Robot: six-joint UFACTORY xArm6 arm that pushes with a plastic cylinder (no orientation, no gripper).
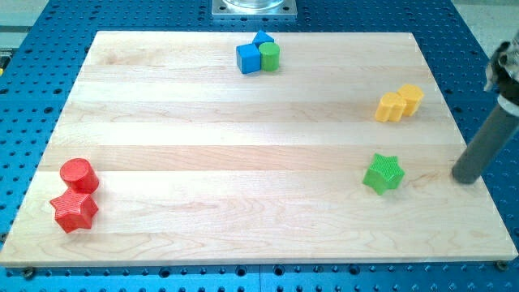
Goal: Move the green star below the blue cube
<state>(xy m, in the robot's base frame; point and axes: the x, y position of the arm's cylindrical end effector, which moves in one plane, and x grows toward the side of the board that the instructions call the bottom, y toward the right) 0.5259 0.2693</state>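
The green star [383, 173] lies on the wooden board [243, 162] at the view's lower right. The blue cube [248, 58] sits near the view's top centre, with a second blue block [262, 39] just behind it and a green cylinder [270, 57] touching its right side. My tip [465, 178] rests on the board near the right edge, to the right of the green star and apart from it by about a star's width or more.
Two yellow blocks [399, 104] sit together at the view's right, above the green star. A red cylinder [79, 175] and a red star [74, 211] sit at the lower left. The board lies on a blue perforated table [32, 97].
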